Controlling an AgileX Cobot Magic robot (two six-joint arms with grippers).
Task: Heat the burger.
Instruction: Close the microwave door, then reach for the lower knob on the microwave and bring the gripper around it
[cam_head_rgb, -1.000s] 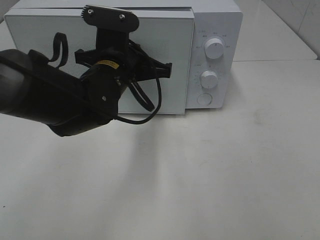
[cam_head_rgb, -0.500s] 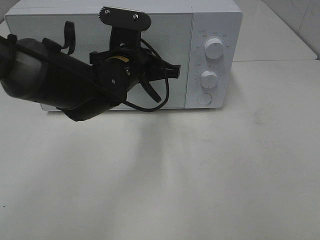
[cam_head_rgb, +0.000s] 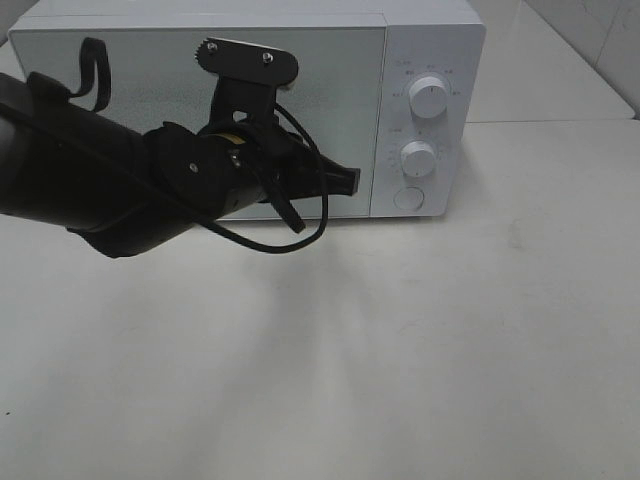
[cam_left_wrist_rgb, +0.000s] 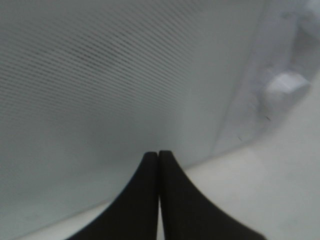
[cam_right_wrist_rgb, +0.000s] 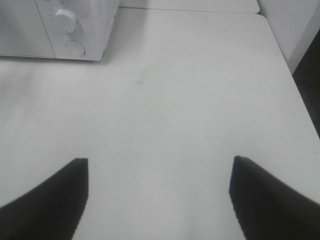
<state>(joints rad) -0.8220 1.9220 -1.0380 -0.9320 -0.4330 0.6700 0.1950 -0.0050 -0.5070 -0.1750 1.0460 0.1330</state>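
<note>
Left gripper (cam_head_rgb: 352, 180) before the shut microwave (cam_head_rgb: 430, 50).
Clenched on nothing, it points at the closed door (cam_head_rgb: 130, 70); the right gripper (cam_right_wrist_rgb: 160, 160) gapes over the table (cam_head_rgb: 450, 330); the burger is out of sight.

Bulky black arm (cam_head_rgb: 90, 185), looping black cable (cam_head_rgb: 270, 249), bracket (cam_head_rgb: 245, 60) with two silver screws (cam_head_rgb: 268, 58), yellow label (cam_head_rgb: 237, 157), tapered black pincer fingers (cam_left_wrist_rgb: 140, 200)

White microwave (cam_head_rgb: 430, 40) at the back of a white table (cam_head_rgb: 450, 350), mesh-patterned door (cam_head_rgb: 130, 60) shut flush. On its right-hand panel, upper knob (cam_head_rgb: 428, 97) directly above lower knob (cam_head_rgb: 418, 158), round button (cam_head_rgb: 408, 199) just beneath.
</note>
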